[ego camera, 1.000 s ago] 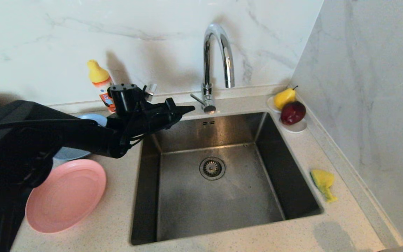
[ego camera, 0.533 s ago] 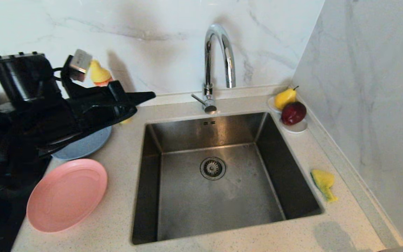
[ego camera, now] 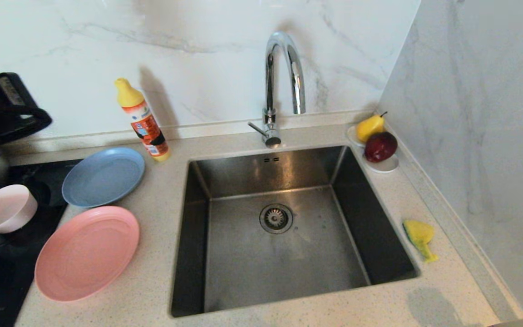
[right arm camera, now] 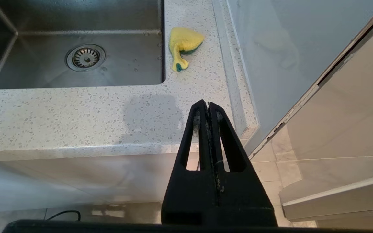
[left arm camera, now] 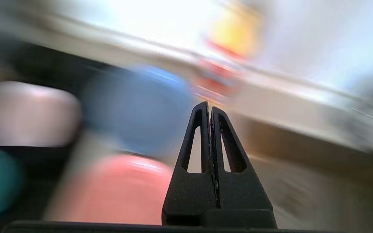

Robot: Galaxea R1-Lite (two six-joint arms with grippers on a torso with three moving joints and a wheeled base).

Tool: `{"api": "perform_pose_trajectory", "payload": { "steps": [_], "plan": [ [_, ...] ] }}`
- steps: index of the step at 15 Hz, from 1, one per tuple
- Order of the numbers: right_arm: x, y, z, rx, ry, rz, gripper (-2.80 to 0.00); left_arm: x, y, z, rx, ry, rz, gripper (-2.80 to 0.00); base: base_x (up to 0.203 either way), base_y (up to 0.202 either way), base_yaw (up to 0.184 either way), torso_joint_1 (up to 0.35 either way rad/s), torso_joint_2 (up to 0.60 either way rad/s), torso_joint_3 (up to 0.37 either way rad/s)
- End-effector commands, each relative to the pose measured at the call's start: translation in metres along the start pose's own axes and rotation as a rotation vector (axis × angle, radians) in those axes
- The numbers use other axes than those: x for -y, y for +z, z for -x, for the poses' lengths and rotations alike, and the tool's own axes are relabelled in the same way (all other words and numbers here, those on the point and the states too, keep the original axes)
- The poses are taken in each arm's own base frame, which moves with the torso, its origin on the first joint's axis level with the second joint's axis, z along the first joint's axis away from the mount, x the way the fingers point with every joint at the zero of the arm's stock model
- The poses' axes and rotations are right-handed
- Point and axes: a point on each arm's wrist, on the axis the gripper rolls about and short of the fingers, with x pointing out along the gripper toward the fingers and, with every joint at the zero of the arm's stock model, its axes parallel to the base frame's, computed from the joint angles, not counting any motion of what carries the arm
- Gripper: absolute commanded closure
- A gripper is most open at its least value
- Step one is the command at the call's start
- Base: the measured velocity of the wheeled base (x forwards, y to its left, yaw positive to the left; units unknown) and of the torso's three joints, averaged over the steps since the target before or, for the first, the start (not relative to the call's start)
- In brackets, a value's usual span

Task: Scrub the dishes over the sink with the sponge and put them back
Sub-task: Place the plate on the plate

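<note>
Left gripper (left arm camera: 209, 108) hangs clenched and empty near your dishes, nothing scrubbed yet, so next you must spread it off to the left, by the bowls.

The sink (ego camera: 284, 227) sits mid-worktop (ego camera: 152, 281), tap (ego camera: 282, 86) behind it. Left of it lie two plates (ego camera: 86, 252), one (ego camera: 102, 176) behind the other, a bottle (ego camera: 142, 120) behind them. The sponge (ego camera: 419, 237) lies right of the sink, a fruit dish (ego camera: 382, 165) at its back right corner.

Two plates (ego camera: 87, 252), two bowls (ego camera: 3, 208), one sponge (ego camera: 419, 236)
</note>
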Motion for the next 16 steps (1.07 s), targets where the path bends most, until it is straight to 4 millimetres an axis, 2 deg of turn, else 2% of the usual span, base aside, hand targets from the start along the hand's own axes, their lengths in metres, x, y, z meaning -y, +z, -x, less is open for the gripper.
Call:
{"api": "perform_pose_trajectory", "payload": {
  "steps": [1, 3, 5, 6, 9, 10, 14, 16],
  "plan": [
    [0.000, 0.000, 0.000, 0.002, 0.000, 0.000, 0.00, -0.024, 0.017, 0.017, 0.096, 0.214, -0.067, 0.00, 0.000, 0.000, 0.000, 0.000, 0.00, 0.000],
    [0.000, 0.000, 0.000, 0.002, 0.000, 0.000, 0.00, -0.031, 0.019, -0.003, 0.083, 0.301, -0.101, 0.00, 0.000, 0.000, 0.000, 0.000, 0.00, 0.000],
    [0.000, 0.000, 0.000, 0.002, 0.000, 0.000, 0.00, -0.048, 0.021, -0.042, 0.030, 0.380, -0.124, 0.00, 0.000, 0.000, 0.000, 0.000, 0.00, 0.000],
    [0.000, 0.000, 0.000, 0.002, 0.000, 0.000, 0.00, -0.058, 0.018, -0.057, -0.032, 0.348, -0.131, 0.00, 0.000, 0.000, 0.000, 0.000, 0.00, 0.000],
    [0.000, 0.000, 0.000, 0.002, 0.000, 0.000, 0.00, -0.086, 0.001, -0.082, -0.264, 0.211, -0.077, 0.00, 0.000, 0.000, 0.000, 0.000, 0.00, 0.000],
    [0.000, 0.000, 0.000, 0.002, 0.000, 0.000, 0.00, -0.101, -0.004, -0.093, -0.318, 0.184, -0.032, 0.00, 0.000, 0.000, 0.000, 0.000, 0.00, 0.000],
    [0.000, 0.000, 0.000, 0.002, 0.000, 0.000, 0.00, -0.148, -0.036, -0.140, -0.497, 0.175, 0.098, 0.00, 0.000, 0.000, 0.000, 0.000, 0.00, 0.000],
    [0.000, 0.000, 0.000, 0.002, 0.000, 0.000, 0.00, -0.164, -0.051, -0.158, -0.556, 0.176, 0.156, 0.00, 0.000, 0.000, 0.000, 0.000, 0.00, 0.000]
  ]
}}
